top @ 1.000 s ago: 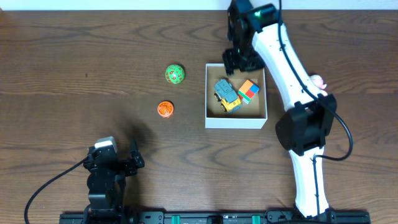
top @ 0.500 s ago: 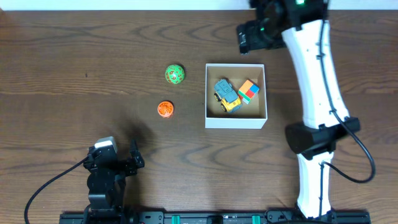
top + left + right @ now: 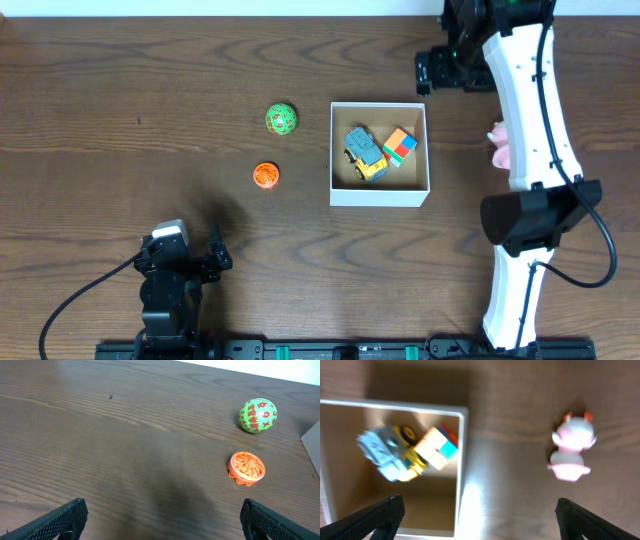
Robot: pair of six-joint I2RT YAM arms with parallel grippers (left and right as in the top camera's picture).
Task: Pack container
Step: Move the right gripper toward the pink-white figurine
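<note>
pink toy (image 3: 497, 148) half hidden, container (image 3: 461, 465) cropped

There is one container (image 3: 380, 197), one toy truck (image 3: 364, 152), one coloured cube (image 3: 399, 146), one green ball (image 3: 281, 119), one orange disc (image 3: 265, 176) and one pink figure (image 3: 571, 447).

This looks like a robot test bench in a lab, not a home. A bare, dark wood-grain counter (image 3: 100, 120) holds a few small toys set apart like samples: a green ball (image 3: 281, 119), an orange disc (image 3: 265, 176), a pink figure (image 3: 499, 146) and a white box (image 3: 379, 198). A white arm (image 3: 530, 120) and a black arm (image 3: 170, 285) stand at a metal rail (image 3: 350, 351) along the near edge, and a black cable (image 3: 100, 280) trails there.
</note>
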